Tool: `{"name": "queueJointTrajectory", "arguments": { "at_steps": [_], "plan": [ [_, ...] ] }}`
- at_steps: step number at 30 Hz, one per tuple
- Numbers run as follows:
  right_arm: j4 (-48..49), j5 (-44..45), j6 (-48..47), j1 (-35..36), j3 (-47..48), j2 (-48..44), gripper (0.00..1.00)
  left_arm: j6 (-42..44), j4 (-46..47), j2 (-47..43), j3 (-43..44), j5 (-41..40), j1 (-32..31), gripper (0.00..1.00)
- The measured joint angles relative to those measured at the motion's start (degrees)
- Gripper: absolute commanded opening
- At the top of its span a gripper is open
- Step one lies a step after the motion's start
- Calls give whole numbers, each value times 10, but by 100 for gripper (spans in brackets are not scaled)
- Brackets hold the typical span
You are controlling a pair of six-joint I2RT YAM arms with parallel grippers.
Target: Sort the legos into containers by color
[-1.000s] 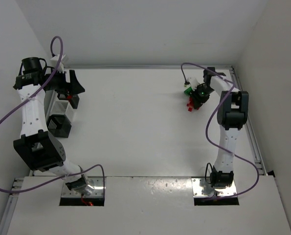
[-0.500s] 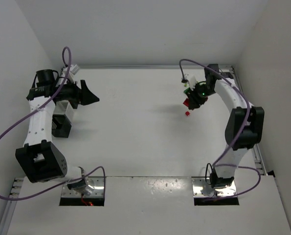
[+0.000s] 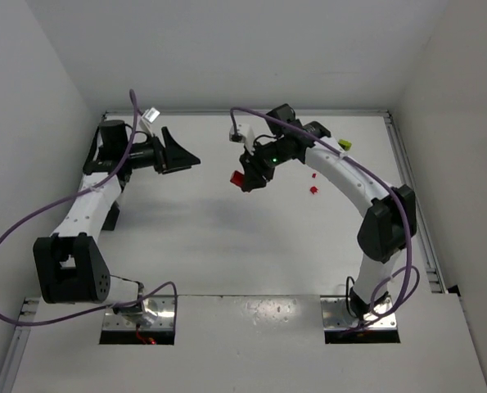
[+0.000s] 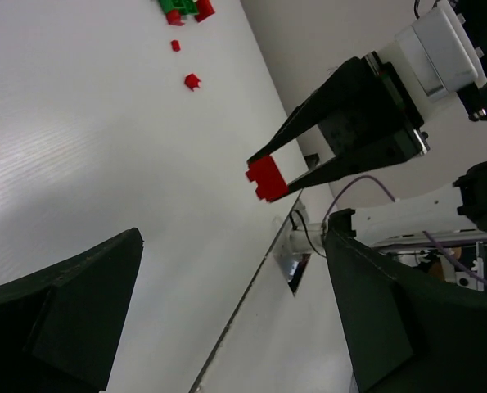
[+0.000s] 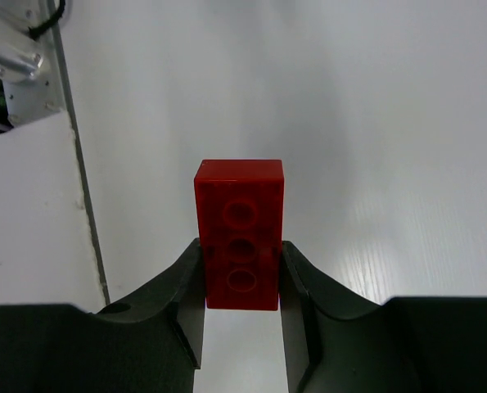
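My right gripper (image 3: 246,180) is shut on a red lego brick (image 3: 236,177) and holds it above the middle of the table. In the right wrist view the brick (image 5: 240,233) stands between the fingers (image 5: 169,303), studs' underside toward the camera. My left gripper (image 3: 180,155) is open and empty, pointing right toward the brick, which shows in its view (image 4: 265,178). Small red legos (image 3: 313,190) and a yellow-green one (image 3: 344,145) lie at the right. Red and green legos (image 4: 182,8) lie far off in the left wrist view. A black bin (image 3: 113,216) shows partly under the left arm; the other bins are hidden.
The right arm arches over the back right of the table and covers part of the lego pile. White walls stand close on the left, back and right. The arm bases sit at the near edge (image 3: 251,296).
My right arm has swung left from the lego pile to mid-table with the red brick. My left gripper has moved right, away from the bins.
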Motion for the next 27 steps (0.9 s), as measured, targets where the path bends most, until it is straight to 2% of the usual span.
{"name": "queueJointTrajectory", "arguments": {
  "at_steps": [5,11,14,17,18,22,27],
  "plan": [
    [23,9,39,41,47,26,9,-63,62,-1,-36,0,-32,100],
    [36,24,66,86,96,62,9,-97,83,-1,-67,-4,-57,100],
    [35,37,73,106,117,77,9,-106,93,-1,-68,-5,-58,94],
    [35,53,76,119,130,85,9,-110,100,-1,-70,-7,-62,80],
    [35,56,76,125,133,86,9,-111,103,-1,-74,-7,-64,72],
    [36,82,76,137,143,92,9,-115,108,-1,-93,-8,-71,51],
    [38,121,76,143,144,92,8,-116,108,-1,-107,-11,-73,49]
  ]
}}
